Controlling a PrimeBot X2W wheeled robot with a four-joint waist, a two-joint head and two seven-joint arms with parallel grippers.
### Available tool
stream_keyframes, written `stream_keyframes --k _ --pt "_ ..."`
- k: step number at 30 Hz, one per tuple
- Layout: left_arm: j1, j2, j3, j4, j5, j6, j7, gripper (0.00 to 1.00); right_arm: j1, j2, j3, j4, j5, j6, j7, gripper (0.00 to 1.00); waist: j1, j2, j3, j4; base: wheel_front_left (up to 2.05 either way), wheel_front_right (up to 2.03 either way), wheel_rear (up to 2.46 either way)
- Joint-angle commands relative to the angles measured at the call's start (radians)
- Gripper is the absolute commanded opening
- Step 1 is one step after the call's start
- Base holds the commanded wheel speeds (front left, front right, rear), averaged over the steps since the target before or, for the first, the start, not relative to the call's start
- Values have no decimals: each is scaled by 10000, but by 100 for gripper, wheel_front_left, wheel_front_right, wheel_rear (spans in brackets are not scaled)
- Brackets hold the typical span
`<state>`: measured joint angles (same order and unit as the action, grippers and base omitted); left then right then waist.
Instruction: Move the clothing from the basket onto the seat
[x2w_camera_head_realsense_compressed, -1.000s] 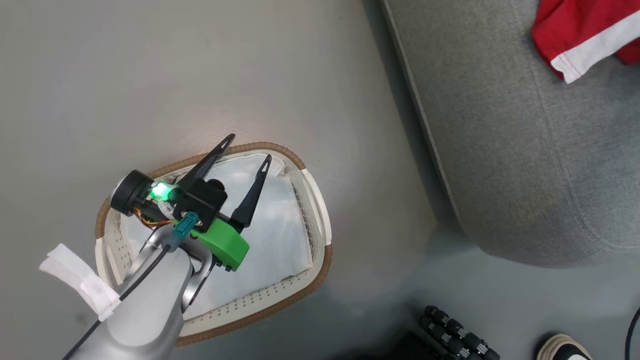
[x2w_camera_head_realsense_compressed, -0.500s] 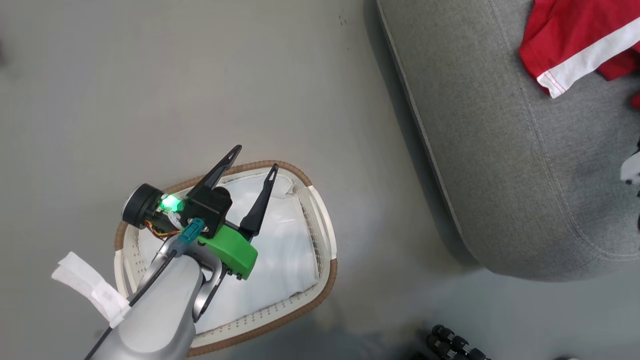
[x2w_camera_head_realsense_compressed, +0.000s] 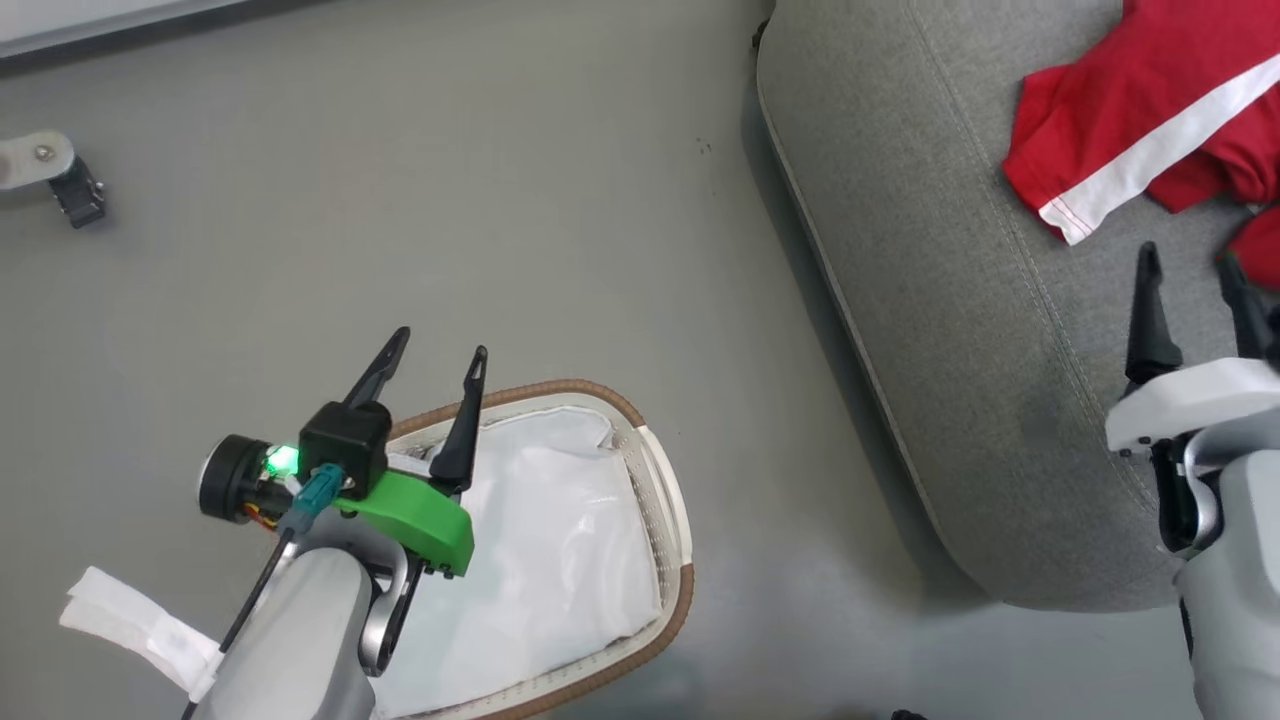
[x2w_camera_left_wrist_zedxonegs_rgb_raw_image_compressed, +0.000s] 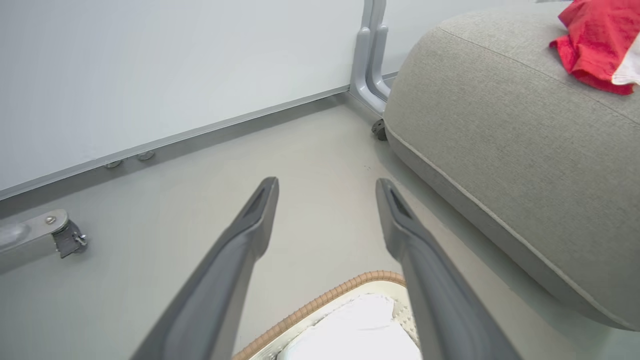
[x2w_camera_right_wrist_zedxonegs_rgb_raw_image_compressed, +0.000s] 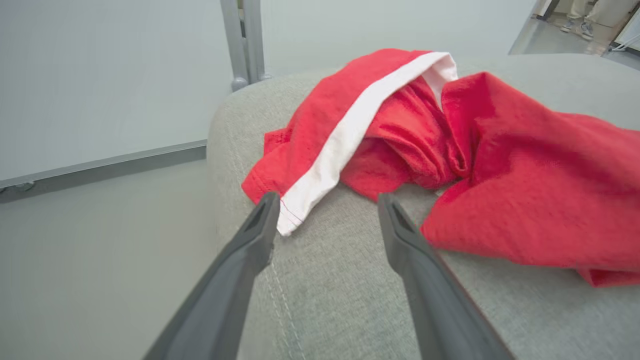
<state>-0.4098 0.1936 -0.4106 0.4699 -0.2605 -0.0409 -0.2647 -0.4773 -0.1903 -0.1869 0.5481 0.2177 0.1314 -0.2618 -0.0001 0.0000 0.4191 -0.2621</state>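
While the left arm slants up from the lower left of the head view, its pale forearm crossing the near-left part of the basket (x2w_camera_head_realsense_compressed: 688, 590), the left gripper (x2w_camera_head_realsense_compressed: 442, 342) hangs with its two fingers spread apart and nothing between them. Its tips point past the basket's far rim, out over the floor (x2w_camera_head_realsense_compressed: 400, 180). The white liner (x2w_camera_head_realsense_compressed: 545, 560) lies bare inside the basket. The right arm rises from the lower right edge. The right gripper (x2w_camera_head_realsense_compressed: 1187, 254) stands over the seat (x2w_camera_head_realsense_compressed: 950, 300), fingers likewise parted and empty. The clothing (x2w_camera_head_realsense_compressed: 1130, 130) lies on the seat as a crumpled red heap with a white stripe, close ahead of the right fingertips. Whether a tip touches the cloth cannot be told.
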Motion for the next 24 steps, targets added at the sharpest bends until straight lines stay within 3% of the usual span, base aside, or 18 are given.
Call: stream_keyframes --k 1,7,13,24 --pt "228 -19 260 -6 -70 110 8 100 112 -3 292 -338 -171 -14 -47 100 1 0 -369 350 0 0 0" --pt "503 -186 1386 -198 136 277 8 100 233 382 1165 -1253 -378 -15 -47 100 1 0 -775 972 0 0 0" --pt "787 -398 2452 -228 457 301 6 100 18 595 1943 -1215 -424 -15 -47 100 1 0 -1139 1541 0 0 0" --pt "1169 -885 3915 -150 859 -124 8 100 227 1041 2938 -1097 -583 -15 -47 100 1 0 -1693 2032 0 0 0"
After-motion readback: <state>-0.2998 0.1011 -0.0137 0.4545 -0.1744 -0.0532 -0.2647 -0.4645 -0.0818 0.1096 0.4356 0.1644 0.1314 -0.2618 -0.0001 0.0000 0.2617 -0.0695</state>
